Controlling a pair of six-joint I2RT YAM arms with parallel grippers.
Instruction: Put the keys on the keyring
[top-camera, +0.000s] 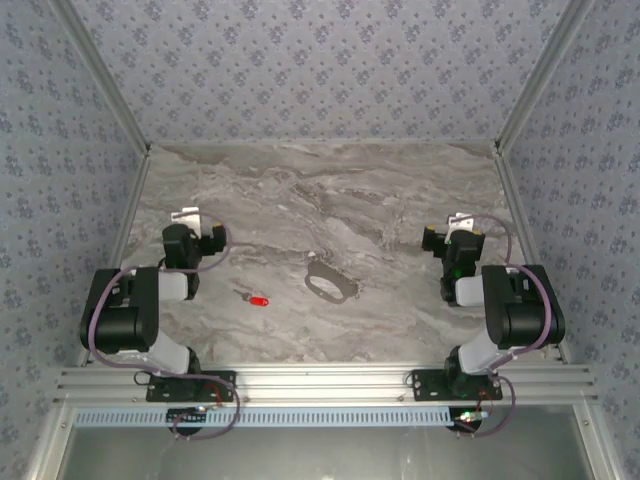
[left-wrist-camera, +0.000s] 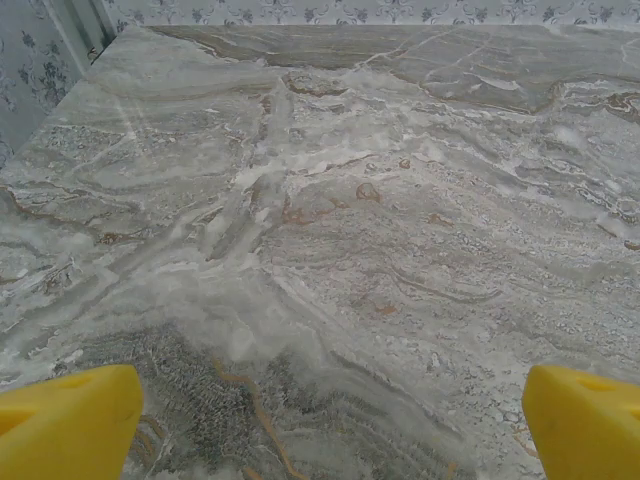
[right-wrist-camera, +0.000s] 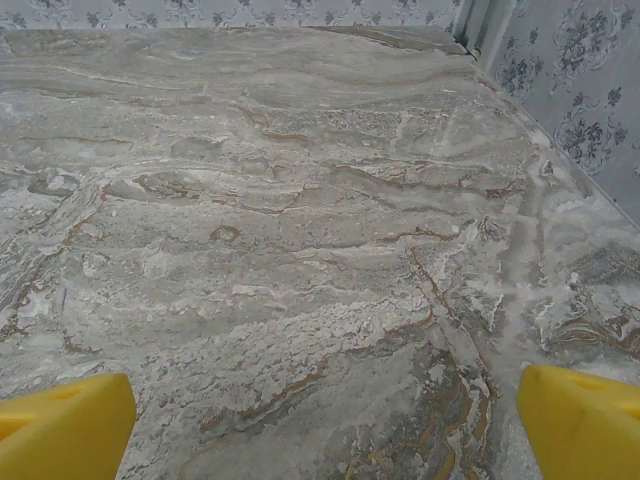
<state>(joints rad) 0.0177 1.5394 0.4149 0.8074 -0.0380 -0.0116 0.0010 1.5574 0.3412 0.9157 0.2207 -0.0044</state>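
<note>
Top view: the key (top-camera: 255, 299) lies flat on the marble table (top-camera: 330, 190), to the right of the left gripper (top-camera: 187, 215) and nearer the arm bases than its fingertips. It is apart from the gripper, nothing touching it.
- Key long axis: close to left-right, slightly tilted. The silver blade points to the upper left, towards the left arm. The red head is at the lower right, towards the keyring (top-camera: 326, 284).
- Keyring: flat near the table's middle, between the two arms, just right of the key and not touching it. It is well apart from the right gripper (top-camera: 460, 222), to that gripper's left and on the near side. The oval's long axis runs upper left to lower right. A small attached piece sits at its far-left end; detail too small to tell.

Left wrist view: left gripper (left-wrist-camera: 325, 435) released, yellow fingers (left-wrist-camera: 65, 420) spread wide, bare marble between them.

Right wrist view: right gripper (right-wrist-camera: 320, 435) likewise released, fingers (right-wrist-camera: 60, 425) wide apart over bare marble, grasping nothing.
</note>
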